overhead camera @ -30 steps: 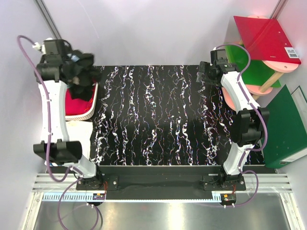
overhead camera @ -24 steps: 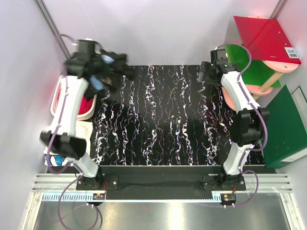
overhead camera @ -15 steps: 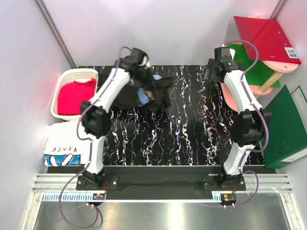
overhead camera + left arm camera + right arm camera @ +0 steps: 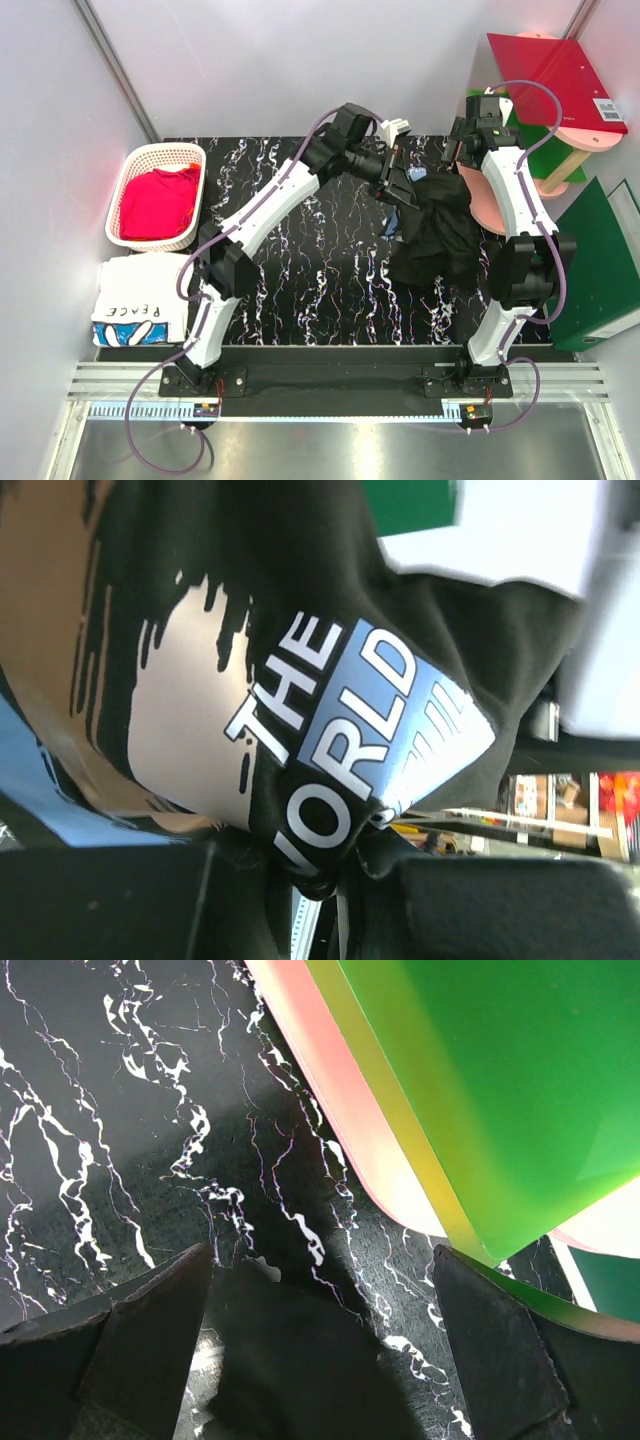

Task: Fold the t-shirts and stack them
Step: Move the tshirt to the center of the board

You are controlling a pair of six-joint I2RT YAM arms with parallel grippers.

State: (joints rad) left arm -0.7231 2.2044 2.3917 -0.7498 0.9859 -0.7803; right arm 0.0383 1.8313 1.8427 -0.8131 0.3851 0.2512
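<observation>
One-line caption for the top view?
Left gripper holds a black t-shirt above the marbled table, open right gripper beside it.

Black lettered t-shirt [image 4: 300, 600] in gripper [image 4: 335, 880]

White capitals "THE" and "ORLD" on the black shirt [image 4: 290, 550] print, the second word's first letter lost in a fold, "PEACE" seen upside down on the white shirt [image 4: 140, 296], barcode label [image 4: 608, 110] on the red board [image 4: 550, 75], too small to read
</observation>
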